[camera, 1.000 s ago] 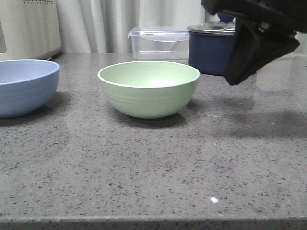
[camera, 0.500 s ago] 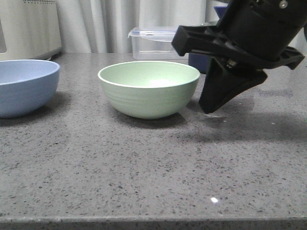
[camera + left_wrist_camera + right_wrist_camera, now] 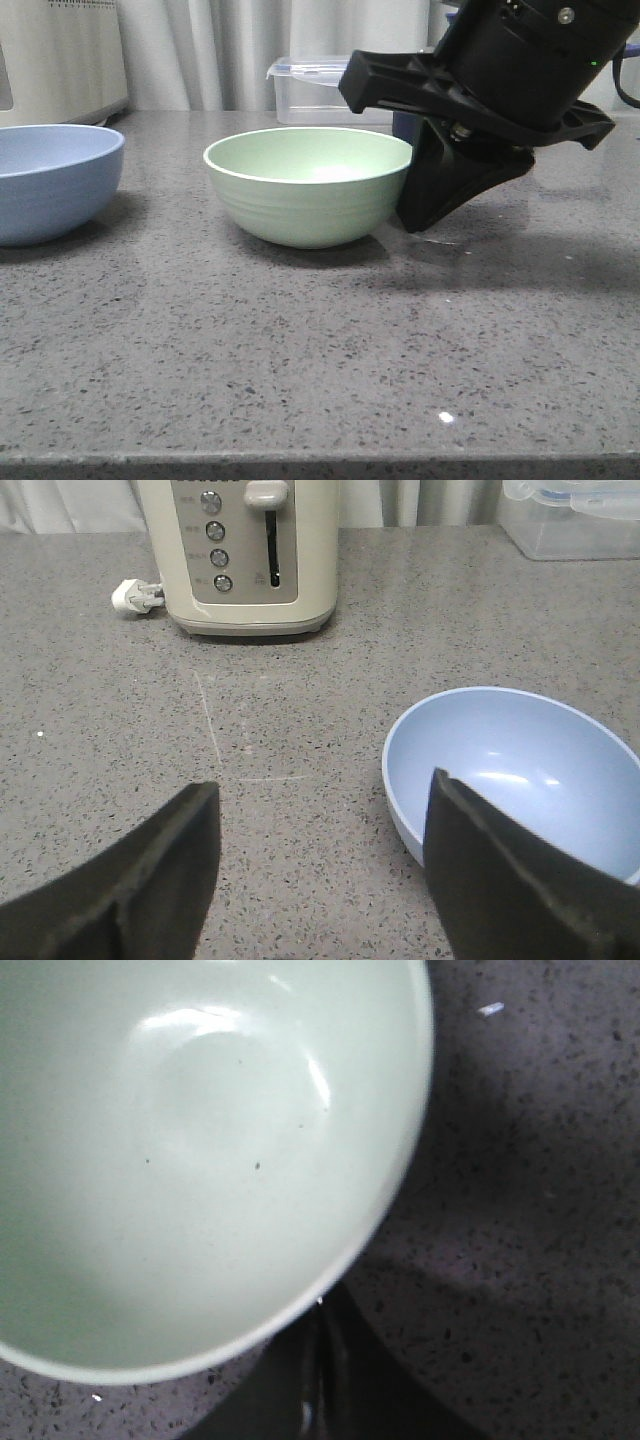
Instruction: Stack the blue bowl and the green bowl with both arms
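**Right gripper at the green bowl's rim, left gripper open by the blue bowl**

I saw the green bowl (image 3: 310, 186) upright mid-counter (image 3: 300, 330), with the blue bowl (image 3: 52, 180) well apart at the left edge of the front view. My right gripper (image 3: 425, 190) was down against the green bowl's right side, one black finger (image 3: 445, 185) outside the wall. Its jaws were closed. My left gripper (image 3: 320, 870) hung with fingers spread wide, holding nothing, the blue bowl beside one finger (image 3: 510, 880) and a toaster (image 3: 245, 550) beyond.
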{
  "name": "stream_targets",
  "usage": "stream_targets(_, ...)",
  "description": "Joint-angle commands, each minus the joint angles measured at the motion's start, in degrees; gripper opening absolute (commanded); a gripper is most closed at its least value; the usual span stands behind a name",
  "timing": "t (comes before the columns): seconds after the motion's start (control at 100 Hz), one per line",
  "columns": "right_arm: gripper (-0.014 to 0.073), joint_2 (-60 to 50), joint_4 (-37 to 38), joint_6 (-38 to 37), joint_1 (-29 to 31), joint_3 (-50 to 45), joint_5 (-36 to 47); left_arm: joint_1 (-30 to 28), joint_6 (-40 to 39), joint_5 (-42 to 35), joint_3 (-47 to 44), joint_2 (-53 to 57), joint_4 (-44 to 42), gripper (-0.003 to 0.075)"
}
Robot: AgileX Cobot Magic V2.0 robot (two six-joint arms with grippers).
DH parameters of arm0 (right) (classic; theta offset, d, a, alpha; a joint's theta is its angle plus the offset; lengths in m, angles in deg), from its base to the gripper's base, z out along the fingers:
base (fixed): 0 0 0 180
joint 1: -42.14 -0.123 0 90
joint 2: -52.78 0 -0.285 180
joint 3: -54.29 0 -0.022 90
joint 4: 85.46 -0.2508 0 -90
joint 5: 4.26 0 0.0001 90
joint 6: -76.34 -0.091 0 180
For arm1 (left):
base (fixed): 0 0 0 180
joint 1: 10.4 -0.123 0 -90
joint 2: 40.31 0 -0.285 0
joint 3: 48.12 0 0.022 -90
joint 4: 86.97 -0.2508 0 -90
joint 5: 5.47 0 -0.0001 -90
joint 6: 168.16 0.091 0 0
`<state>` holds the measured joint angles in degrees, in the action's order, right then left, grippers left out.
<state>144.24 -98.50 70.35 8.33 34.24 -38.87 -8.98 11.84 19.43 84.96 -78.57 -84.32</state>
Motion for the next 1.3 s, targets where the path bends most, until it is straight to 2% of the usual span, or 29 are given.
stream_targets(0.0, -0.0067, -1.64, -0.81, 0.70, -0.02, 1.42, 2.75, 0.02, 0.00, -4.97, 1.97, -0.48, 0.08, 0.0438)
stream_targets(0.29, -0.0067, -1.64, -0.81, 0.70, 0.03, 1.42, 2.36, 0.02, 0.00, -3.23, 4.08, -4.60, 1.18, 0.0437)
stream_targets(0.62, -0.0067, -1.64, -0.81, 0.70, 0.03, 1.42, 2.20, 0.02, 0.00, 8.04, 18.22, -19.87, 3.46, 0.0438)
stream_targets(0.85, -0.0067, -1.64, -0.81, 0.70, 0.03, 1.42, 2.20, 0.02, 0.46, 12.74, 25.73, -30.82, 3.98, 0.0438)
stream_targets(1.0, -0.0067, -1.64, -0.81, 0.70, 0.03, 1.42, 2.14, 0.02, 4.26, 15.03, 28.02, -36.04, 7.92, 0.0438)
stream_targets(1.29, -0.0067, -1.64, -0.81, 0.70, 0.03, 1.42, 2.14, 0.13, 4.25, 16.43, 27.98, -42.58, 8.73, 0.0438)
